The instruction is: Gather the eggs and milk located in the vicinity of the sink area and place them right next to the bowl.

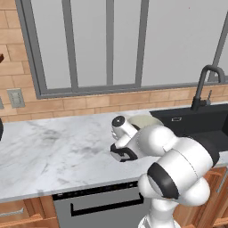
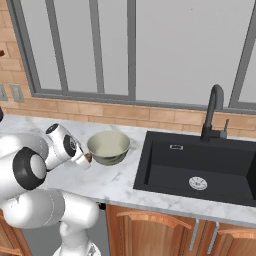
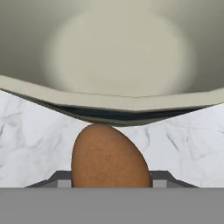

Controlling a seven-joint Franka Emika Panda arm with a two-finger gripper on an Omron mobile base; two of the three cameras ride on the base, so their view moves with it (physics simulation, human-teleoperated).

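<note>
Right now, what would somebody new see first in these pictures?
A brown egg sits big and close in the hand view, held in the tool just beside the cream-green bowl on the marble counter. To the bowl's right is the black sink with its tall curved faucet.

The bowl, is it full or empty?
Empty. The bowl shows a bare pale inside in the right base and hand views; the egg sits outside it, in the pincer.
</note>
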